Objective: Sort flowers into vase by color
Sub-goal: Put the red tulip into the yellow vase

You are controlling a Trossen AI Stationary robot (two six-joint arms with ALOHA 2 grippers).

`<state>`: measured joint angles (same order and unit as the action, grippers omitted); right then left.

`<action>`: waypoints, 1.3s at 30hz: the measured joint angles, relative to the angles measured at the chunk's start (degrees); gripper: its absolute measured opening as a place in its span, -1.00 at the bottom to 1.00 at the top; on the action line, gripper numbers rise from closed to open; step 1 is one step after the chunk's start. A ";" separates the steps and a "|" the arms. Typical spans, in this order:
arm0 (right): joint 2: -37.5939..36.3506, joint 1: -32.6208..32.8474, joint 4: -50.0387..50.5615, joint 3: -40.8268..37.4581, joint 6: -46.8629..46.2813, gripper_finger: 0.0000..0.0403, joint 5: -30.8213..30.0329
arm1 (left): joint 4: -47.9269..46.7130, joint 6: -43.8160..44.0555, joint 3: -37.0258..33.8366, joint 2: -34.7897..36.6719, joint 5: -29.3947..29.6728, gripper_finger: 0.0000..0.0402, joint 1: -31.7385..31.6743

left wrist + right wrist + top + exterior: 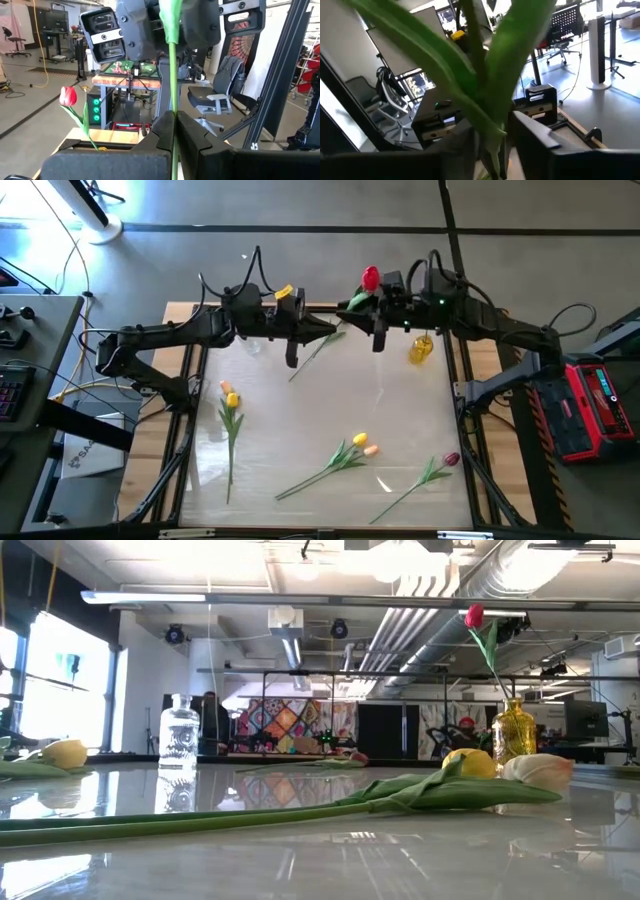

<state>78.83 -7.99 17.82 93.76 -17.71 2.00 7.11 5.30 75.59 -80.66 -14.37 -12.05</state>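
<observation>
Glossy worktop (300, 430) carries loose tulips: a yellow tulip (231, 399) at left, a yellow-orange pair (362, 444) mid-front, a maroon tulip (451, 459) at right. Left end effector (292, 352) is clenched on a flower's stem (172, 100); right end effector (379, 340) is closing around a leafy stem beside the amber vase (421, 348). Sorting looks barely begun.

Both arms are extended inward over the far half of the bench, wrists nearly meeting. The left gripper (172, 132) is closed on a green stem (172, 75). The right gripper (492, 135) is closing around a leafy stem (485, 90).
</observation>
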 joint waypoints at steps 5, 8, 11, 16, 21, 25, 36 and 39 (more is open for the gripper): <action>-0.08 0.00 0.12 0.00 0.24 -0.93 -0.02 | -0.01 0.56 0.00 0.00 0.04 -0.99 0.00; -0.11 0.04 0.21 0.00 0.17 -0.95 -0.28 | 0.00 0.10 0.00 0.00 -0.05 -0.91 0.02; -0.11 0.04 0.54 0.00 0.29 -0.98 -1.47 | 0.02 0.00 0.00 0.00 -0.03 -0.78 0.02; -0.11 0.04 0.79 0.00 0.82 -0.99 -1.99 | -0.03 0.44 0.00 0.00 -0.07 -0.48 0.02; -0.24 0.04 2.38 0.00 1.21 -0.99 -3.41 | -1.53 0.01 0.00 1.38 -0.25 -0.27 -0.31; -1.29 0.04 5.43 -0.02 1.29 -0.99 -5.93 | -5.30 -0.48 0.04 4.00 0.06 -0.21 -1.10; -8.17 0.15 14.59 -0.02 1.24 -1.00 -11.06 | -7.06 0.82 0.04 5.51 0.09 -0.19 -1.18; -11.51 0.15 18.89 -0.02 1.25 -1.00 -12.86 | -7.30 1.67 0.04 5.46 0.06 -0.19 -1.07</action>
<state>67.31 -7.84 36.72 93.73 -16.45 -10.86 -0.19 6.97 75.64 -75.20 -14.31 -13.13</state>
